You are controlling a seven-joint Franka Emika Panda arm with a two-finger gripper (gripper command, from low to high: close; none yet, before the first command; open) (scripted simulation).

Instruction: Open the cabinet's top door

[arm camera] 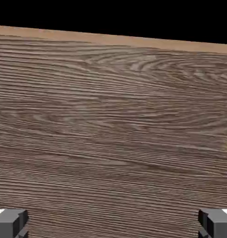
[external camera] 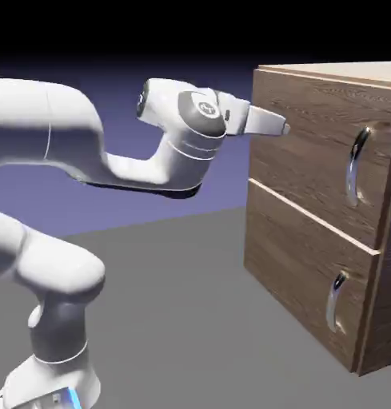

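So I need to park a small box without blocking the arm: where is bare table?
The grey table lies bare between the arm's base and the cabinet. It is tight higher up, where the open hand sits near the top door and its handle.

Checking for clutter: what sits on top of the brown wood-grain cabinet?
Nothing shows on the brown wood-grain cabinet; only a front strip of its top is visible, and the rest runs out of frame.
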